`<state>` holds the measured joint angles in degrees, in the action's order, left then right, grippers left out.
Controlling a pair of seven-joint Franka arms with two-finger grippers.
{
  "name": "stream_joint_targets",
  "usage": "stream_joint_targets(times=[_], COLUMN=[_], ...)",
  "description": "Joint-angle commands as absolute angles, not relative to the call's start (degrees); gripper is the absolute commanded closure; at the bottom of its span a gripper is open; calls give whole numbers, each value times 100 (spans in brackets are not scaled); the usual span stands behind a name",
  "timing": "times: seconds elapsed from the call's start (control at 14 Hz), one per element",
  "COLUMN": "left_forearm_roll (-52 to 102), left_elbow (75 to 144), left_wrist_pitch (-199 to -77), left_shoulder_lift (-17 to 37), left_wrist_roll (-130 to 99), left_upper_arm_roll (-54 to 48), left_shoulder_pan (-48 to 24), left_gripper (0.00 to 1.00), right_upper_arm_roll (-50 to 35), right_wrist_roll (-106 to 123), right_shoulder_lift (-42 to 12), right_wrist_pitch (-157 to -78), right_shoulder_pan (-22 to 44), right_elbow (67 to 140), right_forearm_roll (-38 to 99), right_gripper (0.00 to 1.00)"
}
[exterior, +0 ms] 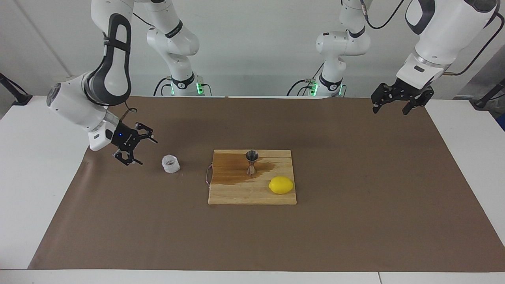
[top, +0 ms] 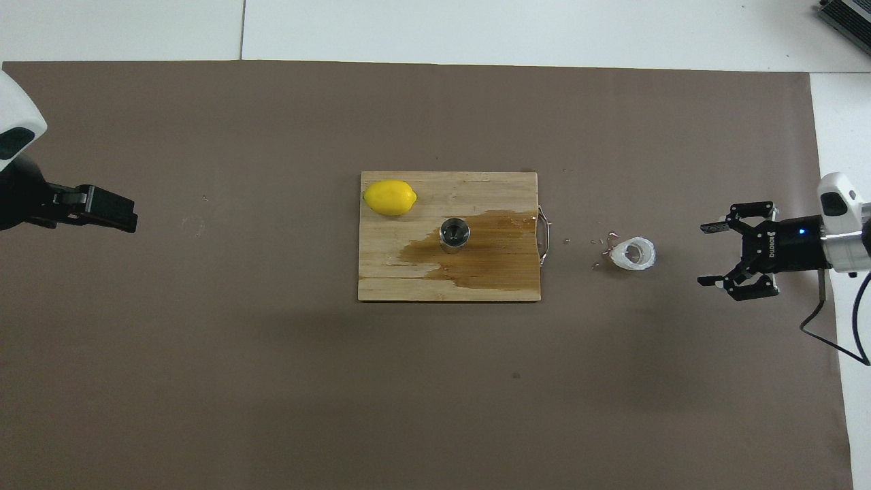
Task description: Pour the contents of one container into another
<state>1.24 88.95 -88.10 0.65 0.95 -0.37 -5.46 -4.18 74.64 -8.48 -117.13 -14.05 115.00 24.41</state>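
The squat clear glass cup (exterior: pixel 171 163) (top: pixel 633 254) stands upright on the brown mat, toward the right arm's end of the table. My right gripper (exterior: pixel 146 151) (top: pixel 703 254) hangs open beside it, apart from it and holding nothing. The steel jigger (exterior: pixel 252 161) (top: pixel 454 234) stands upright on the wooden cutting board (exterior: pixel 236 193) (top: pixel 408 272), inside a dark wet stain. My left gripper (exterior: pixel 389 110) (top: pixel 129 216) waits, open and empty, above the mat at the left arm's end.
A yellow lemon (exterior: pixel 281 185) (top: pixel 389 197) lies on the board's corner, farther from the robots than the jigger. Small droplets (top: pixel 602 241) dot the mat between cup and board. A metal handle (top: pixel 544 235) sticks out of the board's edge toward the cup.
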Motion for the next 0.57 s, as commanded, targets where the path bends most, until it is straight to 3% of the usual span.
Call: stream_joint_targets(times=[0.0, 0.5], left_forearm_roll=[26, 26], left_elbow=[8947, 8947], left_wrist_pitch=[-8771, -8771], left_shoulder_lift=[26, 18], left_wrist_roll=[88, 88], left_upper_arm_roll=[-9, -9], left_shoulder_pan=[-571, -571], left_gripper=[0, 0], right_upper_arm_roll=[-422, -492], right_wrist_roll=[6132, 1545], right_shoulder_lift=[-642, -167], right_wrist_pitch=[-11769, -11330], right_shoulder_pan=[-1205, -591], right_elbow=[11452, 11348], right_forearm_roll=[1708, -286], right_gripper=[0, 0])
